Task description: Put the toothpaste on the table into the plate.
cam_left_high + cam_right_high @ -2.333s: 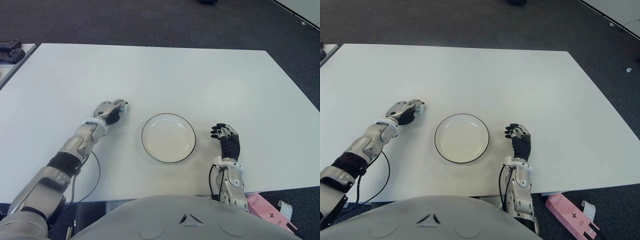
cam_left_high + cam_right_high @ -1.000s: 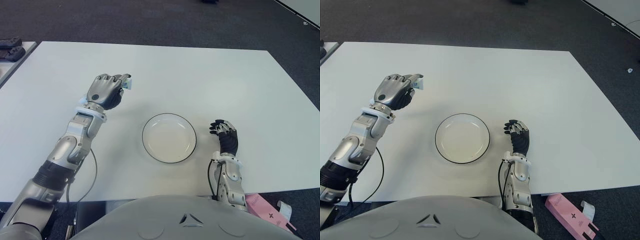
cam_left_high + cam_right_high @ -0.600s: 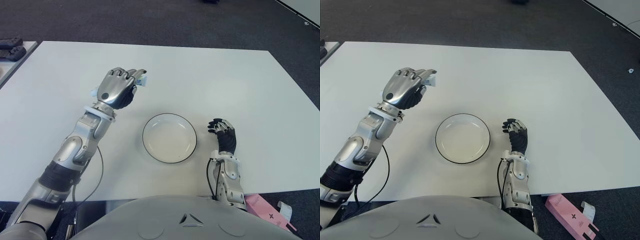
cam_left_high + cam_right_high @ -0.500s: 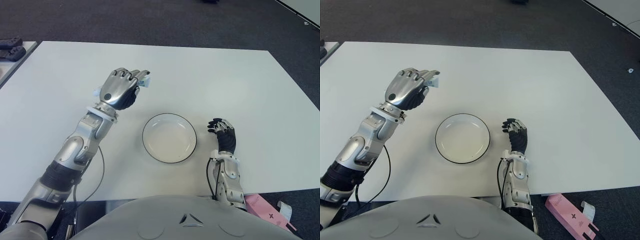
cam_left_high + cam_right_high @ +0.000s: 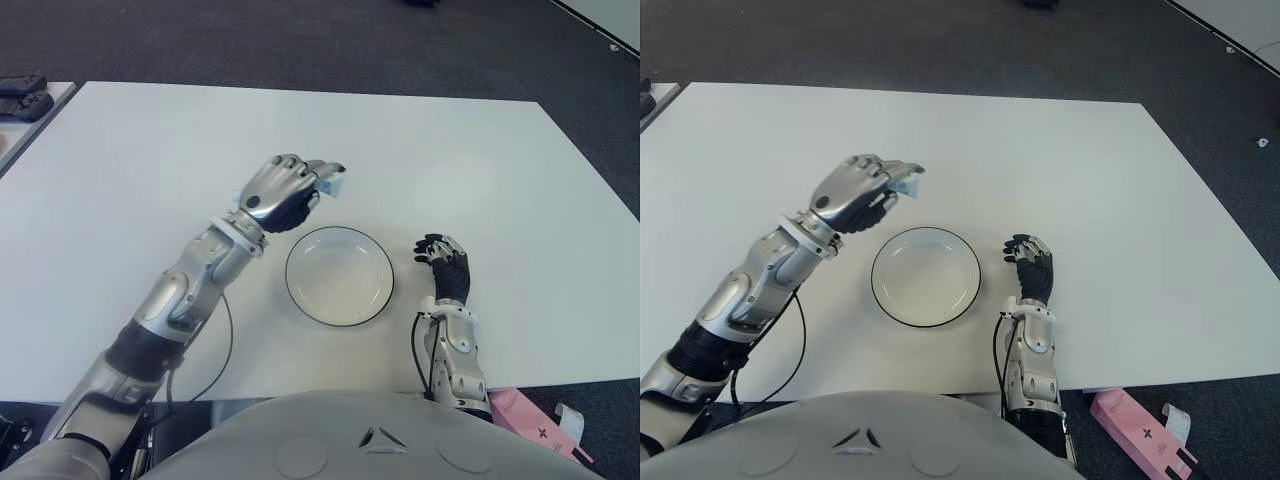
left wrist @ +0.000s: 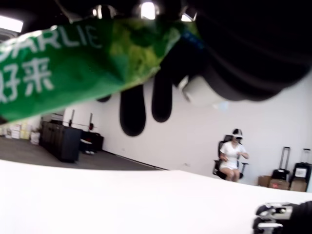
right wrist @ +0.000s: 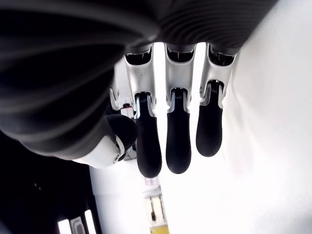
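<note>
The left hand (image 5: 283, 190), left of centre frame, grips the toothpaste (image 6: 83, 63) above the table (image 5: 450, 160), just up-left of the plate (image 5: 338, 275). The right hand (image 5: 446, 268) shows right of the plate, fingers loosely extended, holding nothing.

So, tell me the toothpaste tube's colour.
Green with white lettering, toothpaste tube in the left hand; clearest in left wrist view.

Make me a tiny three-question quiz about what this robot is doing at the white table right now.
1. True or false: the toothpaste already lies in the plate.
2. Which hand holds the toothpaste: A the left hand, B the right hand?
3. Fill in: the right hand shows on the plate's ____ side, fingers relaxed, holding nothing.

Key: 1 false, it is held above the table near the plate's far left rim; 2 A; 3 right.
</note>
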